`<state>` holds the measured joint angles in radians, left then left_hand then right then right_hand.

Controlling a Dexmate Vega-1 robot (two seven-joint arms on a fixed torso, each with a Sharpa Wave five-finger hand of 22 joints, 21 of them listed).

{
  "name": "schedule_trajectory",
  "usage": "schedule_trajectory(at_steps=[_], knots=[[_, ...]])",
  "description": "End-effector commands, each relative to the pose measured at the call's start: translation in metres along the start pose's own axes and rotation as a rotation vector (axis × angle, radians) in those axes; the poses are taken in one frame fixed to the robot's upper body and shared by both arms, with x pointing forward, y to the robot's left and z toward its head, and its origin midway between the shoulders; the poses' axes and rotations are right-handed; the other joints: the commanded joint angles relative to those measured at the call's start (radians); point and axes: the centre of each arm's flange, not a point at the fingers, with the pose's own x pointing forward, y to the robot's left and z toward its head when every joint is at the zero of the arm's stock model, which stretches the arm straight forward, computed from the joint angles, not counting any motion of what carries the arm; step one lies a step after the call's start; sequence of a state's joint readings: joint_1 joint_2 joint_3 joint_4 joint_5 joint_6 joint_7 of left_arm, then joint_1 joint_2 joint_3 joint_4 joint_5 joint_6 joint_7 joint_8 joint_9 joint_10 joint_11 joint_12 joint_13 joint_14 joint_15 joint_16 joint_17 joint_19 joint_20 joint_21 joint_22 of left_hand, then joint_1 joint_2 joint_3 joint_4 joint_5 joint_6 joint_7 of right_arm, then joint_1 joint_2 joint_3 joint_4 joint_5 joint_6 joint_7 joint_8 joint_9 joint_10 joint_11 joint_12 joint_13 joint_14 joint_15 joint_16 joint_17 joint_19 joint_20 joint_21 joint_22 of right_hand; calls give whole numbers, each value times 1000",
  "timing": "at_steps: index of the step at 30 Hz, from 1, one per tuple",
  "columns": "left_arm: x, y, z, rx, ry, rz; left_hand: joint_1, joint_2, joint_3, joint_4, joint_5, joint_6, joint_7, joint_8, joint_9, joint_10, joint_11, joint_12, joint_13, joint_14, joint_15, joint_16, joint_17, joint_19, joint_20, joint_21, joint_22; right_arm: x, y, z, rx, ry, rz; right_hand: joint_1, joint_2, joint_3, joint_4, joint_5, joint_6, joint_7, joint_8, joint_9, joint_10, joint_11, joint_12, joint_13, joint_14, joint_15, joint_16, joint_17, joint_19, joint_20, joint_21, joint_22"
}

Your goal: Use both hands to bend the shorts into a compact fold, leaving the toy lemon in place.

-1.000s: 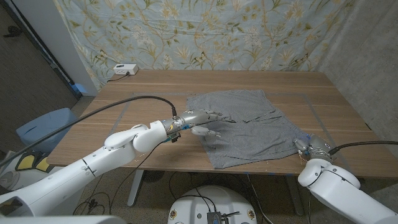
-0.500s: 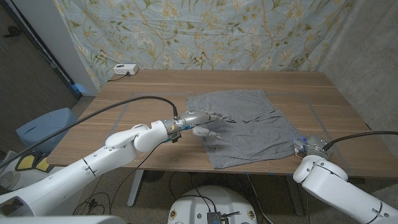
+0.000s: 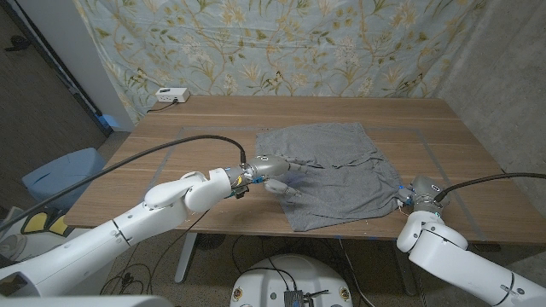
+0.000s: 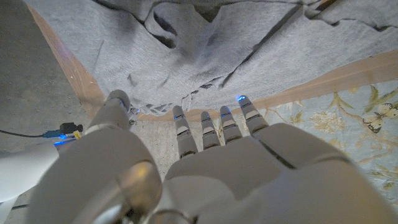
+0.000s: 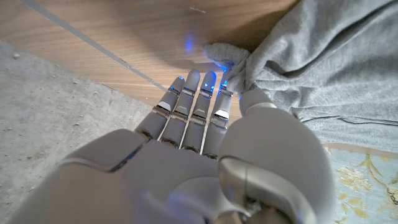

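Grey shorts (image 3: 337, 166) lie spread on the wooden table (image 3: 205, 128), a little right of centre. My left hand (image 3: 271, 170) is at their left edge, fingers stretched out above the cloth. In the left wrist view its fingertips (image 4: 211, 118) hover above the shorts (image 4: 186, 56), with the thumb above the cloth. My right hand (image 3: 415, 193) is at the near right corner. In the right wrist view that bunched corner of the shorts (image 5: 233, 59) sits pinched between the thumb and the fingers (image 5: 196, 102).
A white box (image 3: 173, 95) sits at the table's far left corner. A floral curtain hangs behind the table. A blue bin (image 3: 60, 175) stands on the floor to the left. Thin tape lines mark the tabletop around the shorts.
My left hand's fingers, stretched over the cloth earlier, are still stretched out at the shorts' left edge. My right hand has moved in to the near right corner and taken hold of it.
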<state>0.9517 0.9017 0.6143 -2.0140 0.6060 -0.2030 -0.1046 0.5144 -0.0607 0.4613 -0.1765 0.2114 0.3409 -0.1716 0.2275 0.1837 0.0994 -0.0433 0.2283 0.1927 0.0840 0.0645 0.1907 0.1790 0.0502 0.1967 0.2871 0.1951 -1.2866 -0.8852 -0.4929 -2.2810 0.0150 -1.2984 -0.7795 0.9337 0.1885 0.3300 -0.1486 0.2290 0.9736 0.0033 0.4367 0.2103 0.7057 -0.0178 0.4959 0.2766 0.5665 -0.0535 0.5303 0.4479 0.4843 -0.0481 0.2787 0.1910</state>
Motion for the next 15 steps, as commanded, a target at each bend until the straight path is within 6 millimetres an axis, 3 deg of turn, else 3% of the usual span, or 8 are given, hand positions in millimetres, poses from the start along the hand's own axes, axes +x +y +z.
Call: schedule_trajectory(at_steps=[1,15], knots=[[-5,-8,15,135,10,-103,26,-6,-2,-5,10,22,-2,5,2,-3,1,-1,3,-10,3,-3,3,9,2,-3,2,3,1,13,-25,-50,-37,17,-1,5,6,-1,14,7,8,2,13,-6,8,2,15,-129,3,4,8,-5,3,4],[1,-20,26,298,13,-143,106,-36,-9,-3,30,19,4,-6,3,-1,-1,-4,3,-13,5,-2,3,20,-1,-8,1,4,1,15,-2,-64,-51,24,-3,12,14,-3,22,12,13,1,21,-6,11,0,28,-127,4,11,14,-3,7,5]])
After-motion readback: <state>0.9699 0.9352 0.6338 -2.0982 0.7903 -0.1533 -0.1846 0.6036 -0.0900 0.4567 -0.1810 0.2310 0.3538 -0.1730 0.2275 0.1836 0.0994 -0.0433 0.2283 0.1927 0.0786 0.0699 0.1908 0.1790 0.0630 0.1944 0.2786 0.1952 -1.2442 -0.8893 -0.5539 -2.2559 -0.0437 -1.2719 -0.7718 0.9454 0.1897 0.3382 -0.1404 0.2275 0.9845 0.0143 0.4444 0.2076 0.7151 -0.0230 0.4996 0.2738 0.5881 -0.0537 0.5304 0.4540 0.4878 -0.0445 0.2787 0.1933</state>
